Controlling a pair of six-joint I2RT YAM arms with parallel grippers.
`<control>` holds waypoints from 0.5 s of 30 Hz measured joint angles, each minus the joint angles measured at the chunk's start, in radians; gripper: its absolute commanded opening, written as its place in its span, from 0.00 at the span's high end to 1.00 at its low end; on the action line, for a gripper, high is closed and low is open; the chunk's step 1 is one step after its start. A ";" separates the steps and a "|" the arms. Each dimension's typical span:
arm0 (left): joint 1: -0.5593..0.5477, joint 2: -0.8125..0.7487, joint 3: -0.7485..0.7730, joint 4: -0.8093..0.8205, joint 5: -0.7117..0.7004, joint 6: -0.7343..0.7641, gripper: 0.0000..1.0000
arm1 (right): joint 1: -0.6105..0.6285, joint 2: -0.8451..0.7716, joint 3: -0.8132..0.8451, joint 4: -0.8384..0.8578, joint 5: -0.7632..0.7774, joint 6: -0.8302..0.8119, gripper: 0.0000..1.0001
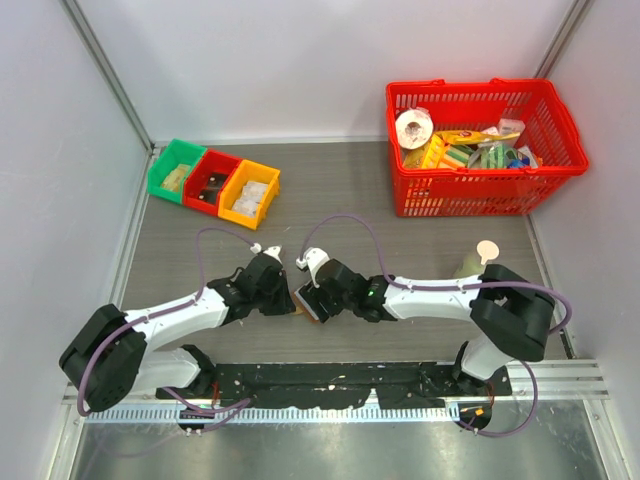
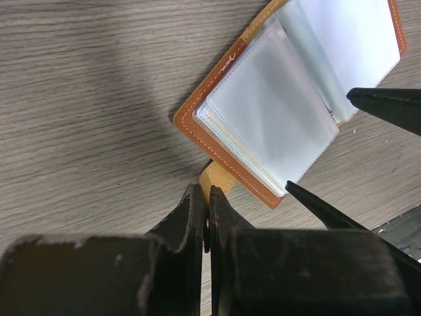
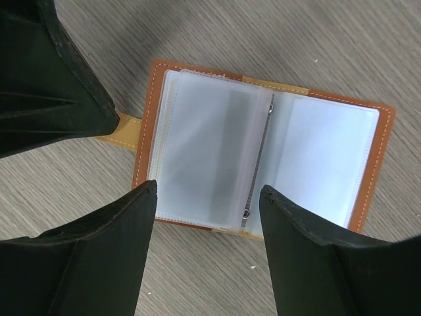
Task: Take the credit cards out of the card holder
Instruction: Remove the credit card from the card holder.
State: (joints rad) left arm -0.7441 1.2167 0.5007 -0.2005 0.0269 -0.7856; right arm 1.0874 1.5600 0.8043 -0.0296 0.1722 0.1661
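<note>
The card holder (image 1: 308, 304) lies open and flat on the wooden table, brown with pale clear sleeves (image 3: 204, 151) inside. Its left half (image 2: 263, 112) shows a stack of sleeves. I cannot tell the credit cards apart from the pale sleeves. My left gripper (image 2: 205, 195) is shut on the holder's tan strap (image 2: 217, 174) at its outer edge. The right gripper (image 3: 208, 189) hangs open just above the holder's near edge, its fingertips (image 3: 148, 191) straddling the left stack of sleeves and the centre ring binding (image 3: 260, 158). In the top view both grippers meet at the holder.
A red basket (image 1: 480, 195) full of items stands at the back right. A row of green (image 1: 175, 170), red (image 1: 210, 180) and yellow (image 1: 250, 193) bins sits at the back left. A small pale round item (image 1: 487, 250) lies near the right arm.
</note>
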 measured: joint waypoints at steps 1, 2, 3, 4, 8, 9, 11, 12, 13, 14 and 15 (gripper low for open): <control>0.000 0.000 0.000 0.000 0.000 0.000 1.00 | 0.001 0.006 0.000 0.002 -0.002 -0.003 0.32; 0.000 0.000 0.000 0.000 0.000 0.000 1.00 | 0.003 0.013 0.000 0.003 -0.002 -0.004 0.32; 0.000 0.000 0.000 0.000 0.000 0.000 1.00 | 0.004 0.019 0.000 0.004 -0.002 -0.006 0.32; 0.000 0.000 0.000 0.000 0.000 0.000 1.00 | 0.005 0.023 0.000 0.005 -0.002 -0.007 0.32; 0.000 0.000 0.000 0.000 0.001 0.000 1.00 | 0.009 0.044 0.004 0.006 -0.002 -0.011 0.32; 0.000 0.000 0.000 0.000 0.001 0.000 1.00 | 0.011 0.051 0.006 0.007 -0.002 -0.011 0.32; 0.000 0.000 0.000 0.000 0.002 0.000 1.00 | 0.014 0.058 0.007 0.006 -0.003 -0.012 0.32; 0.000 0.000 0.000 0.000 0.002 -0.001 1.00 | 0.016 0.061 0.008 0.006 -0.002 -0.012 0.32; 0.000 -0.001 0.000 0.000 0.002 -0.001 1.00 | 0.017 0.064 0.010 0.006 0.000 -0.014 0.32; 0.000 -0.001 0.000 0.000 0.003 -0.001 1.00 | 0.018 0.067 0.013 0.004 0.003 -0.015 0.32; 0.000 -0.003 0.000 0.000 0.004 -0.001 1.00 | 0.019 0.068 0.015 0.002 0.008 -0.016 0.32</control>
State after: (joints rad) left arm -0.7441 1.2140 0.5003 -0.2001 0.0307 -0.7864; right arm 1.1069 1.6283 0.8196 -0.0280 0.1802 0.1501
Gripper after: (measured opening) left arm 0.057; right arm 0.683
